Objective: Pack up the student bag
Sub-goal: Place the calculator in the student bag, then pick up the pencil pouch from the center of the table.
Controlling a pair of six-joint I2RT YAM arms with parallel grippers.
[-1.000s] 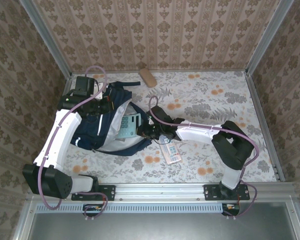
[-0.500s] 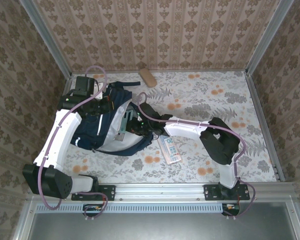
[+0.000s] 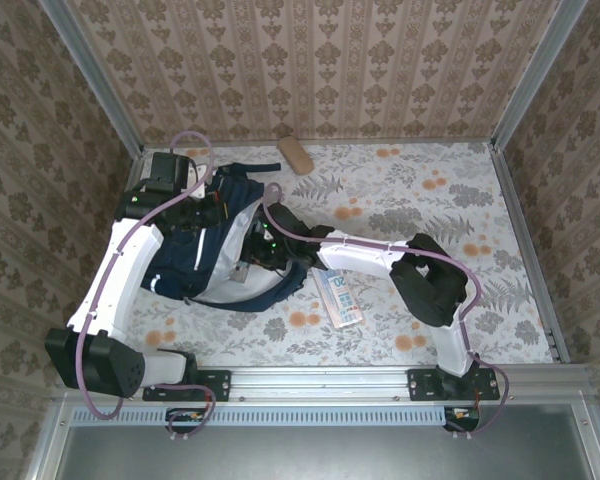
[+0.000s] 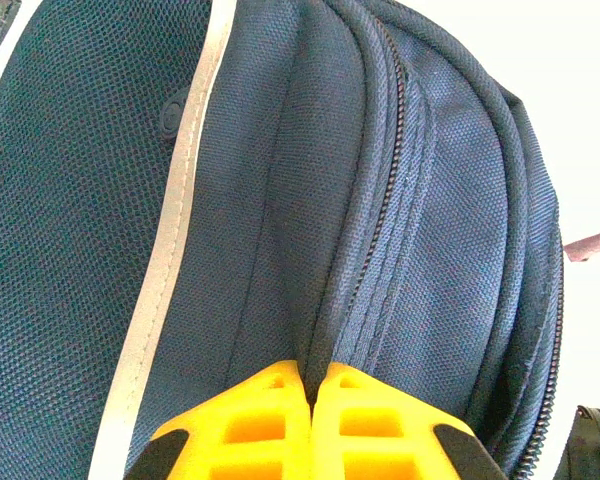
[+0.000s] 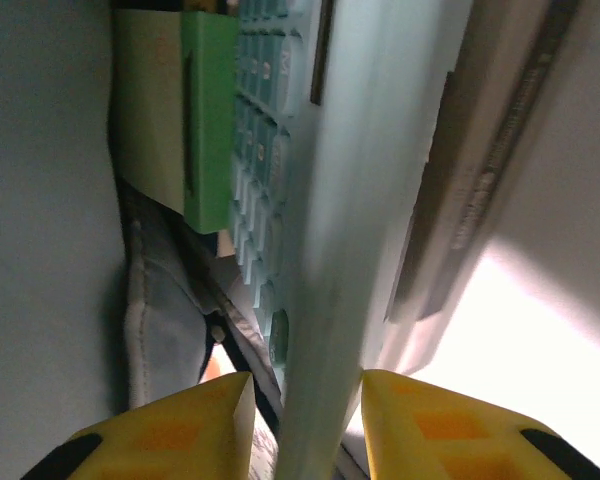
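Navy woven cloth, a thin white stripe and a dark zip: the student bag (image 3: 178, 266) lies at the left of the flowered worktop (image 3: 430, 200), its mouth gaping on pale grey lining. My left fingers (image 4: 312, 400) pinch a fold of it tight. My right fingers (image 3: 252, 256) stand narrowly parted astride a pale teal calculator (image 5: 265, 150) inside.

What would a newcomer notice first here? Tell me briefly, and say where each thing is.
The big navy student bag lies open at the table's left, with the right gripper reaching into its mouth. There its yellow fingers stand apart either side of a pale teal calculator. The left gripper is pinched shut on a fold of the bag's fabric beside the zip.
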